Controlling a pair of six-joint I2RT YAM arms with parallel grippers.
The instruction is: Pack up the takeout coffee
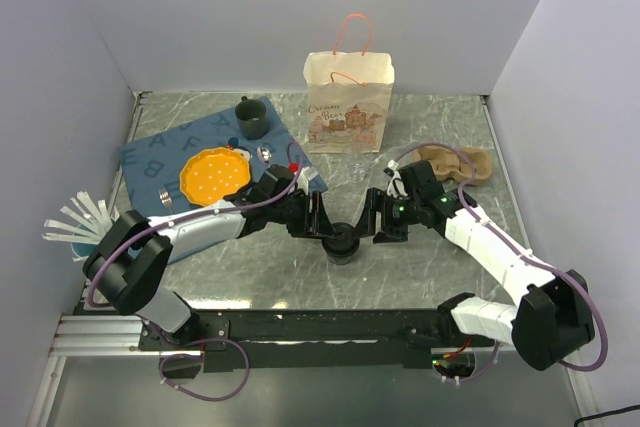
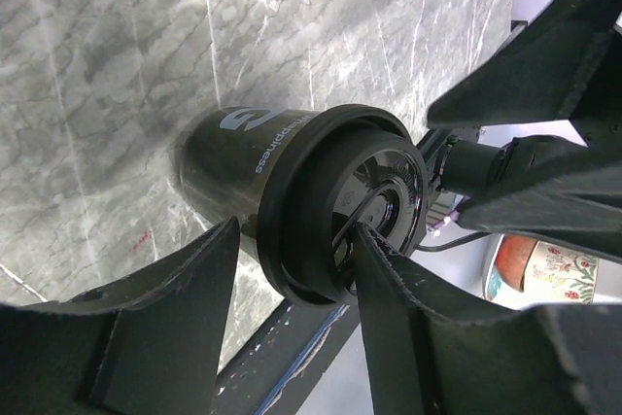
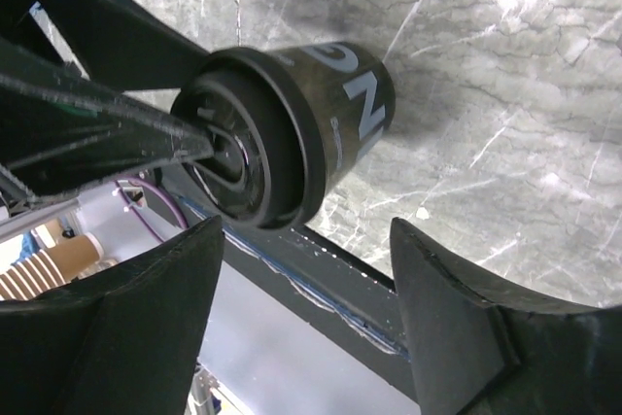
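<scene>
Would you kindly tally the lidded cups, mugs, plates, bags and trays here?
Dark disposable cup with black lid: 1
Dark green handled mug: 1
Round orange plate: 1
Cream paper bag, pink handles: 1
Brown moulded-pulp tray: 1
Total: 5

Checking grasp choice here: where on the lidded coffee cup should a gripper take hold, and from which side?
Take the cup by its wall just below the lid, from the robot's right: it stands upright, its round wall should fit between the right gripper's open fingers, and the overhanging lid rim would probably stop slipping.
</scene>
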